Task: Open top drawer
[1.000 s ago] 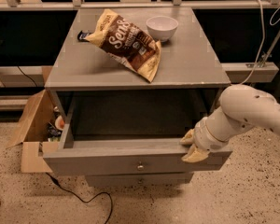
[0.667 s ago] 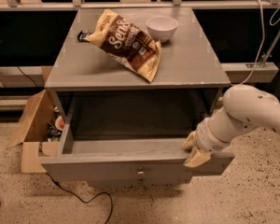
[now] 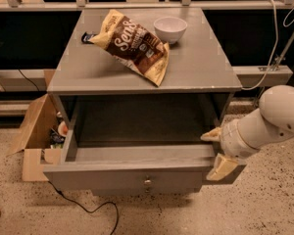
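The top drawer (image 3: 112, 179) is a wide grey drawer with a small round metallic knob (image 3: 147, 182) at the centre of its front. It stands pulled well out of the grey cabinet (image 3: 88, 77), and its inside looks empty. My gripper (image 3: 211, 153) is at the right end of the drawer front. Its cream fingers (image 3: 220, 166) stand apart, one behind the front panel inside the drawer and one before it. The white arm (image 3: 264, 121) comes in from the right. The lower drawers are mostly hidden under the open one.
A brown chip bag (image 3: 134, 45) and a white bowl (image 3: 170, 28) lie on the cabinet top. An open cardboard box (image 3: 34, 131) with clutter stands on the floor at the left. A black cable (image 3: 88, 209) runs over the speckled floor in front.
The drawer has slid further out toward the camera. My gripper has opened wide and moved up a little.
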Available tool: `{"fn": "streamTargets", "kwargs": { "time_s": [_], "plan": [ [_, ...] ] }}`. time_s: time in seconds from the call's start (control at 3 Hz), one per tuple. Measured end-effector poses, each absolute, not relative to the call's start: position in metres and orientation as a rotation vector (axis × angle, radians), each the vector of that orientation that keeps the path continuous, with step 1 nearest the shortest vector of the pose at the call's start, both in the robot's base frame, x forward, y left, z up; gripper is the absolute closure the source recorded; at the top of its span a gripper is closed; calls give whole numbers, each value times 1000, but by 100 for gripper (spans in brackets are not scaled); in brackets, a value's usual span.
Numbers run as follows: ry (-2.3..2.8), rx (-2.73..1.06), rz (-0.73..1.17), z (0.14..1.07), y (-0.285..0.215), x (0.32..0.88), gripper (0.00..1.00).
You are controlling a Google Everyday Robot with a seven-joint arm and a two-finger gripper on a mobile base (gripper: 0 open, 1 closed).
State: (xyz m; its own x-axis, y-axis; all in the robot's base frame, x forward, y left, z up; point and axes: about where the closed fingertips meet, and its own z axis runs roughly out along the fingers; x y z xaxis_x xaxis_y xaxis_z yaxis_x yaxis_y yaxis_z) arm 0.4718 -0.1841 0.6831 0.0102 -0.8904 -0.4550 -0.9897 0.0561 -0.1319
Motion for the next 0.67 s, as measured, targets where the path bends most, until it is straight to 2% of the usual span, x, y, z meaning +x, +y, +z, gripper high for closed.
{"fn": "streamTargets", "kwargs": {
  "time_s": [0.67],
  "plan": [
    [1826, -1773, 133, 794, -236, 472, 0]
  ]
}}
